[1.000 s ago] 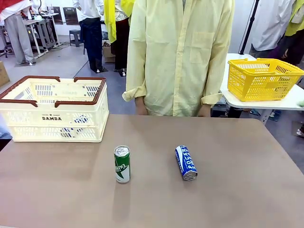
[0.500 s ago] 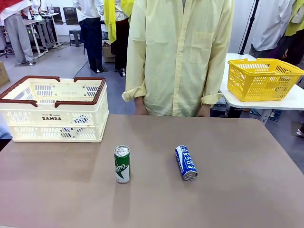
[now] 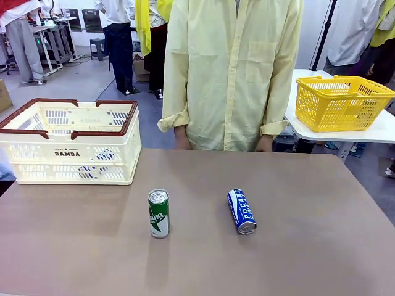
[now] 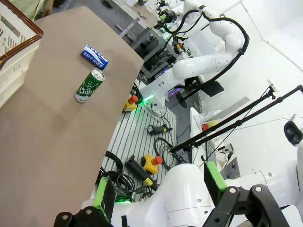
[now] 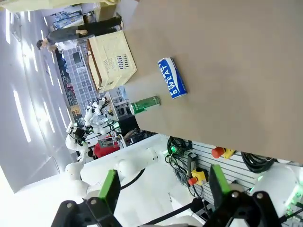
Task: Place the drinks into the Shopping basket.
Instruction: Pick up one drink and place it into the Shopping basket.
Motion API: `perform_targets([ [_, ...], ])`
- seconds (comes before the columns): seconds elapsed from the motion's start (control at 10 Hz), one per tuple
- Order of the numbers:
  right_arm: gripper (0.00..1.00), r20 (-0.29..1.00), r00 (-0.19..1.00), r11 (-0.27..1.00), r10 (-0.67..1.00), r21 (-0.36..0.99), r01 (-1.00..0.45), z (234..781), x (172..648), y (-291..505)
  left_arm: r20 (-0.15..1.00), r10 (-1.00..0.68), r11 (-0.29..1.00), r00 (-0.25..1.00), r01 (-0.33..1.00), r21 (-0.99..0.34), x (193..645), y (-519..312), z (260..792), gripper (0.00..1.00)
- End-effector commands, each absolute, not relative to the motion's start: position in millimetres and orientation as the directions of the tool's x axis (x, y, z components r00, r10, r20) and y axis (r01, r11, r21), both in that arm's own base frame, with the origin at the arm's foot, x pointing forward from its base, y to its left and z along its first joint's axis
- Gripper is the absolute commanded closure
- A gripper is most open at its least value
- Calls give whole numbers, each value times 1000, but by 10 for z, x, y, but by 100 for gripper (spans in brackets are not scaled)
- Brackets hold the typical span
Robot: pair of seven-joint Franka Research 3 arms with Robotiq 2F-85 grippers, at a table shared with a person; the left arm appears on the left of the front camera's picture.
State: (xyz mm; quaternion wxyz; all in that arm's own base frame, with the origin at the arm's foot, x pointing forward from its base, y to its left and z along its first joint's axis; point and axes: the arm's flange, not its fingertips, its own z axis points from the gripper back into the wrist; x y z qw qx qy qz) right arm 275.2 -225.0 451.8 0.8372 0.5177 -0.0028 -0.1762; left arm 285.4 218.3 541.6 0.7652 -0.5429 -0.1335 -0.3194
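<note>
The brown table [image 3: 308, 259] carries the cream Shopping basket [image 3: 71, 145] at its far left corner, with "DAMDA" printed on the near side under a red-brown rim. Right of the Shopping basket, a person [image 3: 231, 74] in a pale yellow shirt stands against the far edge. Farther right, a yellow mesh basket [image 3: 342, 102] sits on a separate white table [image 3: 382, 132]. Much nearer than the Shopping basket, the left gripper [image 4: 156, 182] and right gripper [image 5: 164, 185] hang with fingers spread wide, gripping nothing. Nearer than the Shopping basket and to its right, bare tabletop between, the green can [image 3: 158, 213] stands upright. Farther right, the blue can [image 3: 241, 211] lies on its side, reading "POCARI" and "SWEAT".
</note>
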Motion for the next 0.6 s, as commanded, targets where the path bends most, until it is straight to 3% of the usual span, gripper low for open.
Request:
perform_targets([
  [0.0,0,-191,934,394,-301,867,305,4502,2701,-2243,553,-326,207,767,629,-750,2856,2155,5438,0],
  [0.1,0,-191,934,394,-301,867,305,4502,2701,-2243,551,-344,207,760,634,-745,2854,2183,5416,0],
  [0.2,0,-191,934,394,-301,867,305,4502,2701,-2243,382,-330,277,863,476,-835,2892,2009,5632,0],
  [0.4,0,-191,934,394,-301,867,305,4502,2701,-2243,337,-481,320,810,520,-792,2862,1038,6284,0],
  [0.5,0,-191,934,394,-301,867,305,4502,2701,-2243,223,-524,416,822,476,-774,2866,474,6425,0],
])
